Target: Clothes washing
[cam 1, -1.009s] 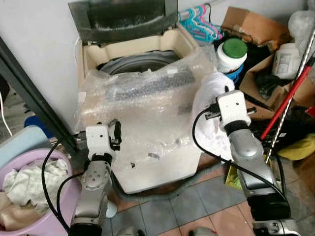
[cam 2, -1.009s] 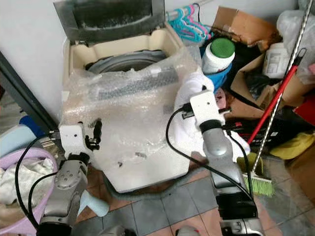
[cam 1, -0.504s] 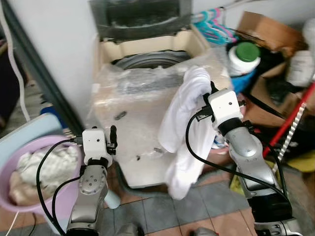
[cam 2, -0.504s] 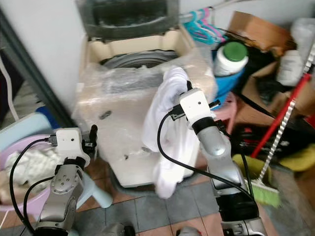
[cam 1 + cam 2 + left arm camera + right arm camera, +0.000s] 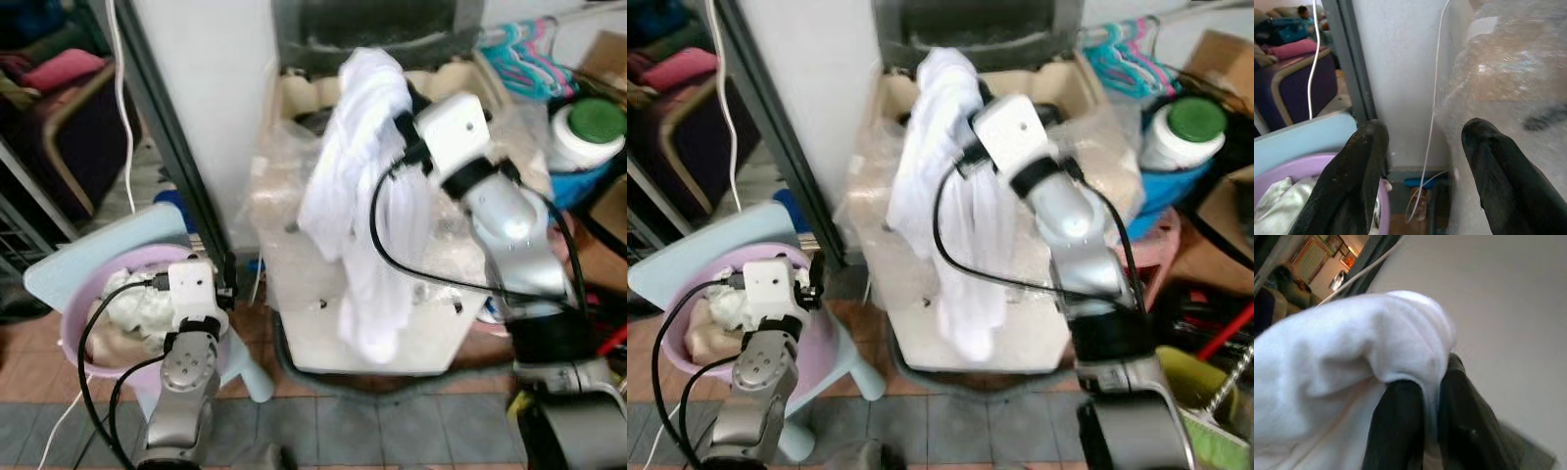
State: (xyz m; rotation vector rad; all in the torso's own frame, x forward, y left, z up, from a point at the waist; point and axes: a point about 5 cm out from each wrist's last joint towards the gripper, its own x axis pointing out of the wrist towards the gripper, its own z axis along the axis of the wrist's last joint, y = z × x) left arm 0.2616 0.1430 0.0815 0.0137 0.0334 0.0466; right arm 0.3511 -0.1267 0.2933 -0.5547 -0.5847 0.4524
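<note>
While the left gripper (image 5: 1422, 161) hung low at the lower left of the head frames, its jaws stood open and empty, pointing past the rim of the lilac laundry basket (image 5: 93, 367), which sat on a pale blue stool (image 5: 88, 264) and held a heap of pale clothes (image 5: 137, 299). Above and right of that, in the middle of the frame, the right gripper (image 5: 1425, 421) was raised high, its jaws closed on a bunched fold of the white garment (image 5: 367, 196). From the pinch the cloth draped down in a long tail across the front of the washing machine (image 5: 411, 343), whose body was wrapped in bubble wrap (image 5: 279, 196). Further back, at the upper centre, the machine's lid (image 5: 372, 29) stood open behind the lifted cloth, the tub mouth mostly hidden by it. At the upper right sat a white jar with a green cap (image 5: 586, 132) and some coloured hangers (image 5: 519, 59).

The step in hand looked like loading the garment into the tub. To do it well, the right arm would need to carry the pinch forward over the opening and high enough that the hanging tail cleared the front rim and did not snag on the loose wrap, then lower before letting go, so the whole length fell inside.
</note>
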